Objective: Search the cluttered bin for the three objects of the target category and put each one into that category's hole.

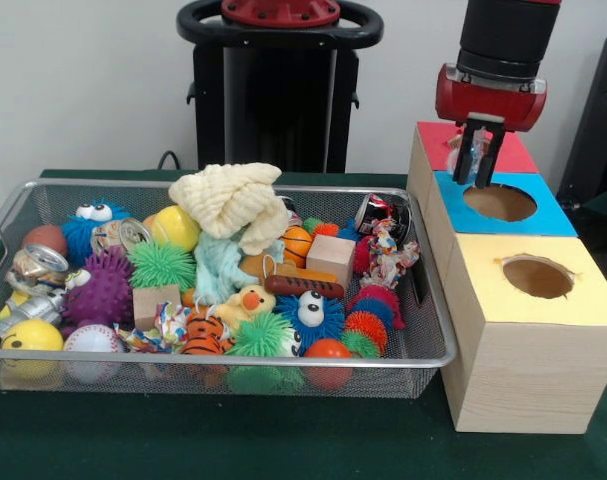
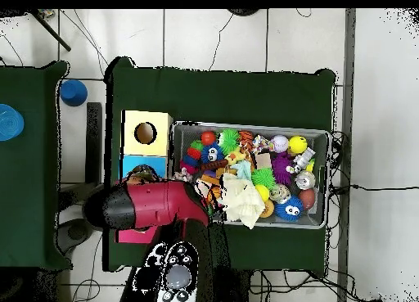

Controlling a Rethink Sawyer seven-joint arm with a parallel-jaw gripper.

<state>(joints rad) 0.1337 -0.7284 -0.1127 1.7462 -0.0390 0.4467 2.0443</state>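
Three box tops sit in a row beside the wire bin [image 1: 428, 330]: a yellow-topped box [image 1: 543, 300] nearest the camera in the front view, a blue-topped one [image 1: 503, 205] behind it, and a red-topped one [image 1: 461, 148] at the far end. The yellow and blue tops each show a round hole; any hole in the red top is hidden by the arm. The gripper [image 1: 478, 160] hangs just above the seam between the red and blue tops, close to the rim of the blue hole. Its dark fingers stand a little apart with a slim gap between them, and I see a clear plastic item pinched there.

Inside the bin, everything is packed edge to edge. A cream cloth [image 1: 228, 200] is heaped on top near the middle, with a pale green cloth [image 1: 218, 268] under it. Around them lie spiky rubber balls, a yellow duck [image 1: 245, 302], a small wooden block [image 1: 331, 258], a toy hot dog [image 1: 303, 287], crushed cans at the end of the bin away from the boxes, a baseball [image 1: 91, 340] and a yellow smiley ball [image 1: 31, 338] against the front rim. Which things belong to the target category I cannot tell.

Open green tabletop [image 1: 233, 440] runs along the front of the bin and boxes. From overhead, the arm partly covers the red and blue boxes, leaving only the yellow one fully clear, and a bare strip of tabletop lies beyond the bin's far long side.
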